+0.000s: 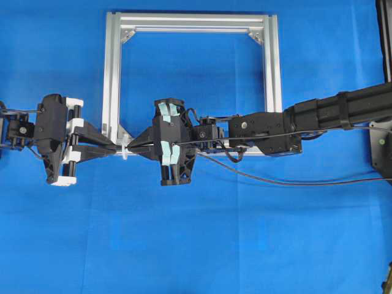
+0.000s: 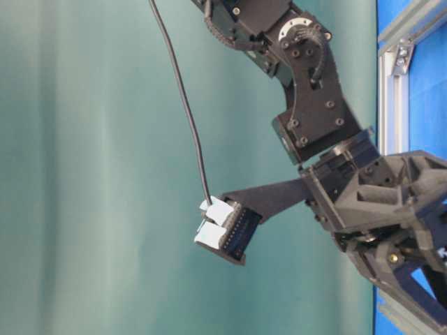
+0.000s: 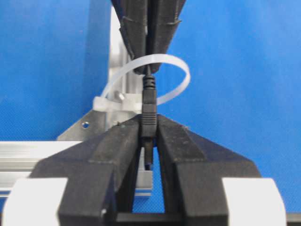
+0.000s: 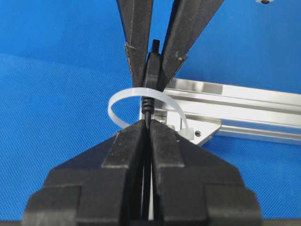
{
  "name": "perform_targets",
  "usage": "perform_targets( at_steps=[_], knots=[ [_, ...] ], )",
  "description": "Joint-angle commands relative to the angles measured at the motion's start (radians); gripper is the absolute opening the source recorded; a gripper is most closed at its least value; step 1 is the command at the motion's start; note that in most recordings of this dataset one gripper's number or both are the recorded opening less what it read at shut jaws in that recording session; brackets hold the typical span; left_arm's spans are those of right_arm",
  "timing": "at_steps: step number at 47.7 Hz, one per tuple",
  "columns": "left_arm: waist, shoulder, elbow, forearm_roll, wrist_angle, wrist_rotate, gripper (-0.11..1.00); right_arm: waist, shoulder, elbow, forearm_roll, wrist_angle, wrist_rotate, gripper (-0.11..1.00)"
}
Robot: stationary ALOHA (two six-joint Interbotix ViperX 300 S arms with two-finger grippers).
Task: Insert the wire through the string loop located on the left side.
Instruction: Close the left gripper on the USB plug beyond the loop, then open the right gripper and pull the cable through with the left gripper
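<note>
The white string loop (image 3: pixel 181 75) stands on the silver frame's corner (image 1: pixel 124 151). The wire's black plug (image 3: pixel 149 110) has passed through the loop. My left gripper (image 3: pixel 149 125) is shut on the plug, on the loop's left side (image 1: pixel 114 149). My right gripper (image 4: pixel 147 123) is shut on the thin wire just behind the plug, on the loop's right side (image 1: pixel 133 147). In the right wrist view the plug (image 4: pixel 151 70) sits between the left fingers (image 4: pixel 136 37), beyond the loop (image 4: pixel 117 101). In the table-level view the wrist camera's own cable rises from the taped camera.
The square aluminium frame (image 1: pixel 190 23) lies on the blue cloth, with triangular corner brackets (image 3: pixel 87 127). The right arm (image 1: pixel 331 113) reaches across the frame's lower bar. A black cable (image 1: pixel 294 182) trails over the cloth towards the right edge.
</note>
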Motion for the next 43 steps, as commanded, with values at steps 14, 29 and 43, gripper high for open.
perform_targets(
  at_steps=[14, 29, 43],
  knots=[
    [-0.002, -0.008, -0.009, 0.003, -0.003, 0.002, 0.08, -0.003, -0.018, -0.023, -0.002, 0.003, 0.002, 0.01],
    [-0.002, -0.009, -0.009, 0.003, -0.005, 0.000, 0.08, -0.003, -0.018, -0.021, 0.008, 0.014, 0.014, 0.60],
    [-0.002, -0.035, 0.009, 0.003, 0.012, -0.002, 0.08, -0.003, -0.018, -0.021, 0.011, 0.014, 0.014, 0.93]
  ],
)
